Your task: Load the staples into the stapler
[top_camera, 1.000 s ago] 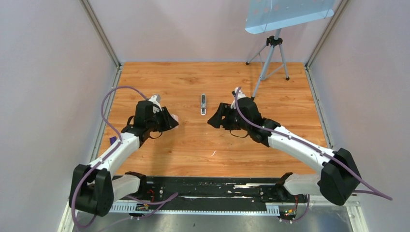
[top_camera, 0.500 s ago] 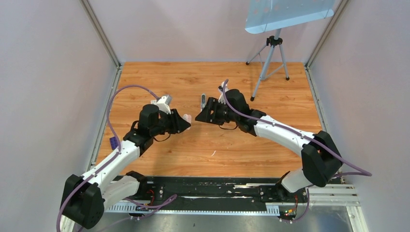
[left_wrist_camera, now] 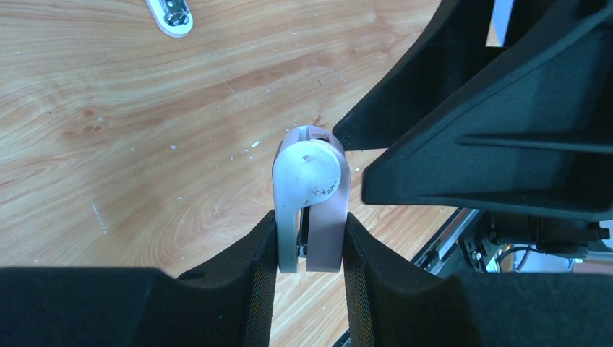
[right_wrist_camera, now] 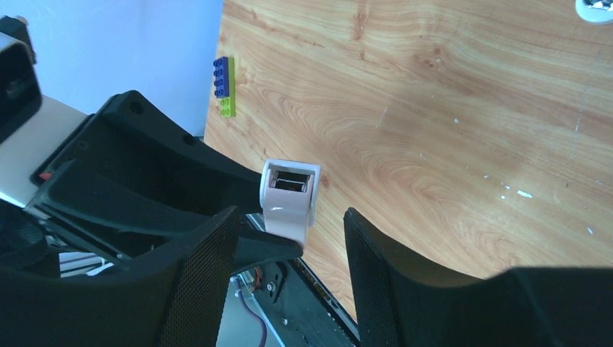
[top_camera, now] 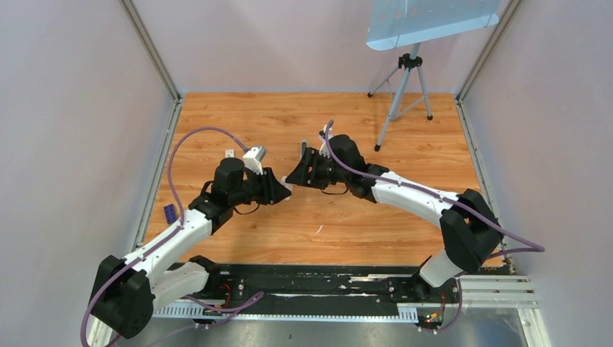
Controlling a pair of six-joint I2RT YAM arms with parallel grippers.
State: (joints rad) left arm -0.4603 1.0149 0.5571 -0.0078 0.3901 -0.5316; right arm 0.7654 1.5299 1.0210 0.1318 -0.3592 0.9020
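My left gripper (top_camera: 282,190) (left_wrist_camera: 311,228) is shut on a small piece (left_wrist_camera: 309,195), pale blue-grey on one side and pink on the other, and holds it above the table. My right gripper (top_camera: 292,178) (right_wrist_camera: 289,224) is open, with its jaws on either side of that piece's tip (right_wrist_camera: 289,195), which shows a dark slot at its end. The stapler (top_camera: 303,147), slim and white with a metal channel, lies on the table just behind the right gripper. Its end also shows in the left wrist view (left_wrist_camera: 170,14). No staples show clearly in any view.
A tripod (top_camera: 403,87) holding a pale blue panel stands at the back right. A blue and green toy brick (right_wrist_camera: 225,87) lies by the left wall (top_camera: 168,213). A black rail (top_camera: 325,285) runs along the near edge of the wooden table (top_camera: 405,217).
The left arm moved right with the piece. The right arm swung left past the stapler. The two grippers now meet, with the right jaws around the piece's tip.
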